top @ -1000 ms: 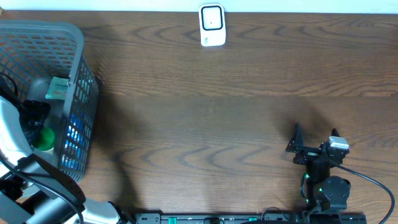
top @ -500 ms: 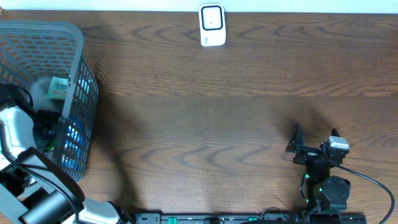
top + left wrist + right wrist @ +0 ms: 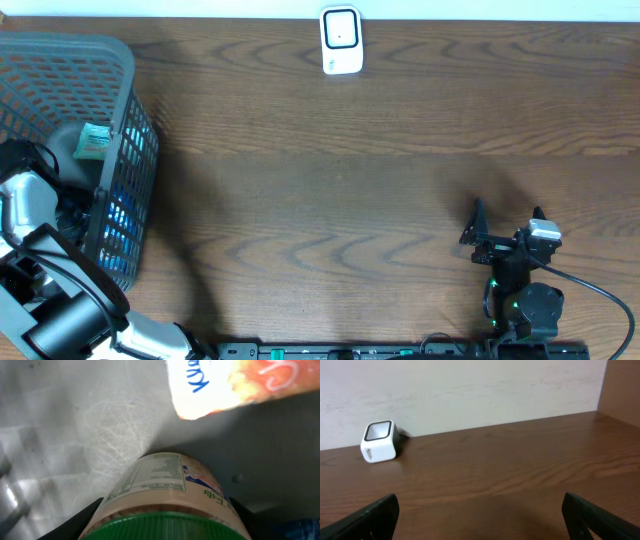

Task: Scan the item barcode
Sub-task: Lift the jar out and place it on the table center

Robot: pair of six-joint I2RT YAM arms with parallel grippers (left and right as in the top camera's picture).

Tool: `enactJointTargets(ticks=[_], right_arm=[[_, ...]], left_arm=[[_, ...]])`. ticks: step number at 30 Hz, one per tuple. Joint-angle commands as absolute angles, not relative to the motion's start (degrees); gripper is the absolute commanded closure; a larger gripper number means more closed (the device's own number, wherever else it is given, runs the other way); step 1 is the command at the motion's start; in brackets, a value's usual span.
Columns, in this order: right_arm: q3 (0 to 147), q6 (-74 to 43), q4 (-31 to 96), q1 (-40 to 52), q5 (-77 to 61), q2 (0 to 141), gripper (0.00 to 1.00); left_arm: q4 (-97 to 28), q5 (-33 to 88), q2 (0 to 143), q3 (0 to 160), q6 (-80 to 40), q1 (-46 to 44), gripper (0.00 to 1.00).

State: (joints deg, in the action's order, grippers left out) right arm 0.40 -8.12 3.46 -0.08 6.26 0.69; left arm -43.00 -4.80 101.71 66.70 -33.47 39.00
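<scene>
- Moving deeper into the grey basket over the last second, the left arm now covers the green cap that showed from overhead before.
- Nothing else has shifted: the right arm and the white scanner sit where they were.
- The basket stands at the desk's left edge, reaching toward the far-left corner; the scanner is at the middle of the far edge, well apart from it.
- The jar, the item for scanning, stands upright on the basket's floor, its printed label on the side and its green lid nearest the wrist camera.
- The left claw straddles the jar just below the lid, with a dark finger close against each side; I cannot tell whether they are pinching it yet.
- A white and orange packet lies just beyond the jar.
- A teal-labelled pack rests against the basket's right wall.
- The right claw hangs spread wide and empty over the desk's near-right part.
</scene>
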Motion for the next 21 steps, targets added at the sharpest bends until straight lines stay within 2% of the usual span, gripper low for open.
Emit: enactJointTargets(ticks=[1,8,13,18,21], right_arm=[[0.3,-8.8,3.6,0.3,6.8,0.4,0.01],[0.3,-8.7,3.6,0.3,6.8,0.4,0.01],[0.3,-8.7,3.6,0.3,6.8,0.4,0.01],[0.3,-8.7,3.6,0.3,6.8,0.4,0.01],[0.3,-8.7,3.6,0.3,6.8,0.4,0.01]], left_arm=[[-44.5,-5.1,104.3,66.4,-32.8,39.3,0.47],[-53.0,-4.9,96.6,75.7,-32.8,39.3,0.47],[-59.8,-3.3,85.3,87.9,-32.8,39.2,0.46],[-59.0,7.6,75.4,91.2,-32.9,37.4,0.46],[-58.2,13.0,71.8,91.2,-33.7,32.5,0.46]])
